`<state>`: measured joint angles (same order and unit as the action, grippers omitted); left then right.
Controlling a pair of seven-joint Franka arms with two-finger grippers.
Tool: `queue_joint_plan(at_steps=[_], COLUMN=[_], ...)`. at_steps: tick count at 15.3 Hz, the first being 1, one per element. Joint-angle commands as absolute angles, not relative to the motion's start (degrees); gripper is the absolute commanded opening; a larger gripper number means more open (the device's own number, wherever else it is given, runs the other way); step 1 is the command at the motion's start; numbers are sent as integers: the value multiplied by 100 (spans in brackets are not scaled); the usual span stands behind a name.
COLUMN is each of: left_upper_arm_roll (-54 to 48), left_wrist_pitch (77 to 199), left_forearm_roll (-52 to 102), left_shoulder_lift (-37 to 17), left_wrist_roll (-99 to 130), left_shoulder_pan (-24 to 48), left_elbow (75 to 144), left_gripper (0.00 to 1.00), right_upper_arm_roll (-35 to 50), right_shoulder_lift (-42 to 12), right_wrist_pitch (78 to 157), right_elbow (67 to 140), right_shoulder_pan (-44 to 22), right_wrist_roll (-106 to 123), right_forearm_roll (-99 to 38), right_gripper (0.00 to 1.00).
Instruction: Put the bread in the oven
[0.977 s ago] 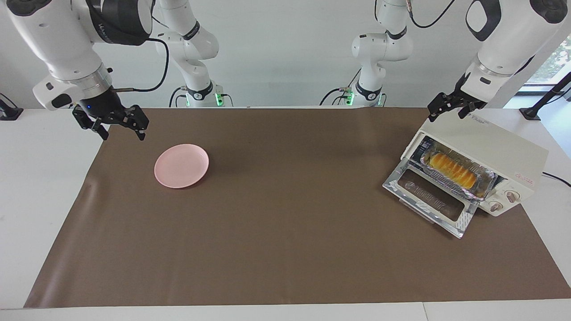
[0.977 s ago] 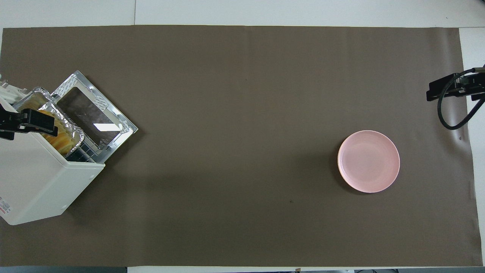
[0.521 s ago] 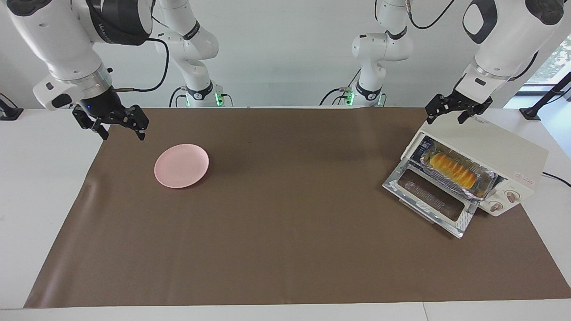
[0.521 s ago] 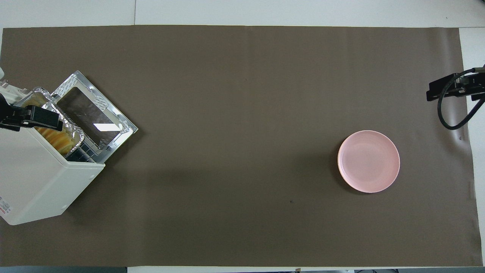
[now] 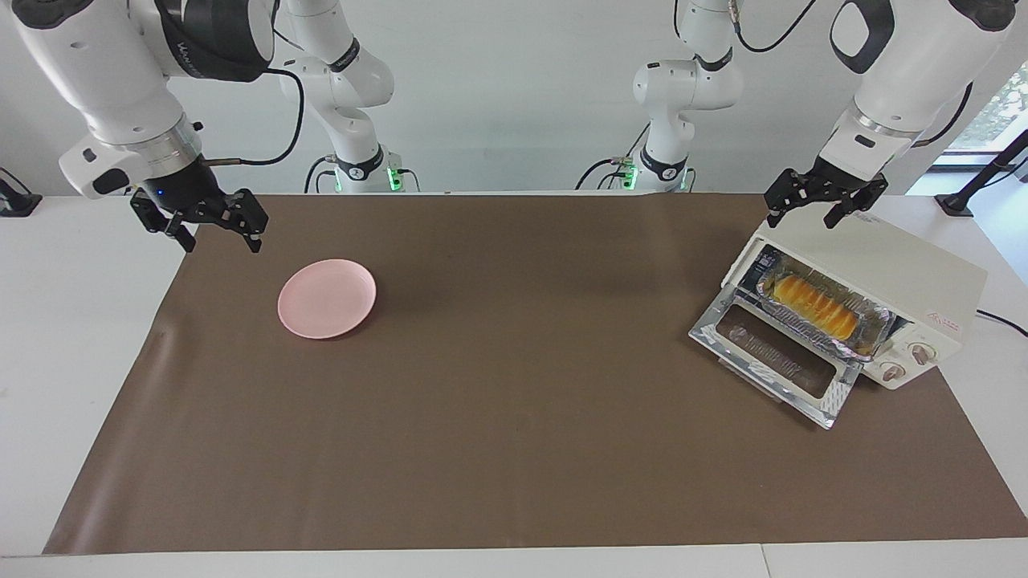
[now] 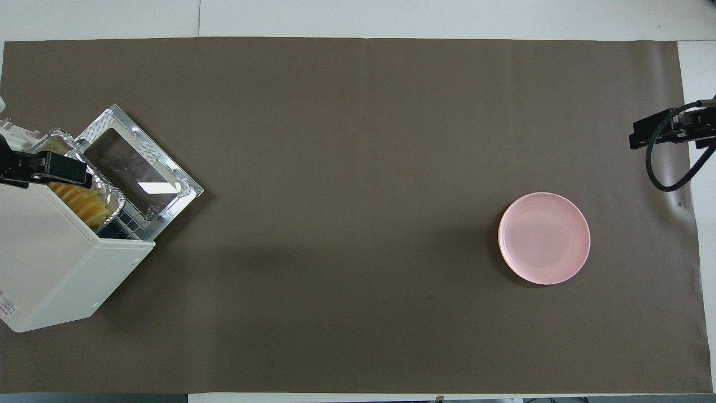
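The yellow-orange bread (image 5: 809,305) lies in a crinkled foil tray (image 5: 871,331) on the rack inside the cream-white oven (image 5: 883,269). The oven stands at the left arm's end of the table. Its glass drop door (image 5: 773,361) hangs open. In the overhead view the bread (image 6: 84,202) shows partly, under the oven (image 6: 56,268) roof edge. My left gripper (image 5: 803,212) hovers open and empty over the oven's top edge; it also shows in the overhead view (image 6: 45,170). My right gripper (image 5: 221,234) waits open and empty over the mat's edge at the right arm's end.
An empty round pink plate (image 5: 327,298) sits on the brown mat (image 5: 514,449) toward the right arm's end; it also shows in the overhead view (image 6: 544,238). The open oven door (image 6: 137,168) juts out over the mat.
My left gripper has risen a little above the oven's top, so it covers less of the bread from above. The right arm, bread, oven and plate have not moved.
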<state>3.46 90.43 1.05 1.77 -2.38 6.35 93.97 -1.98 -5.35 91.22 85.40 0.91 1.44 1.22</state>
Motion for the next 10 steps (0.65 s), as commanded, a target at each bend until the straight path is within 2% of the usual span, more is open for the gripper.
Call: queue_joint_plan(at_steps=[1, 10], left_upper_arm_roll=[246, 246], left_wrist_pitch=[9018, 8965], left_forearm_roll=[44, 44], left_shoulder_lift=[88, 53], left_wrist_roll=[-325, -325], left_shoulder_pan=[519, 519], left_elbow=[9272, 9176], left_gripper=[100, 100], right_upper_arm_roll=[-167, -167], right_shoulder_lift=[-457, -457], right_wrist_pitch=[9079, 9079], right_elbow=[8622, 8622], right_shoulder_pan=[105, 105], right_wrist_roll=[237, 237], right_forearm_roll=[185, 185], right_gripper=[100, 100])
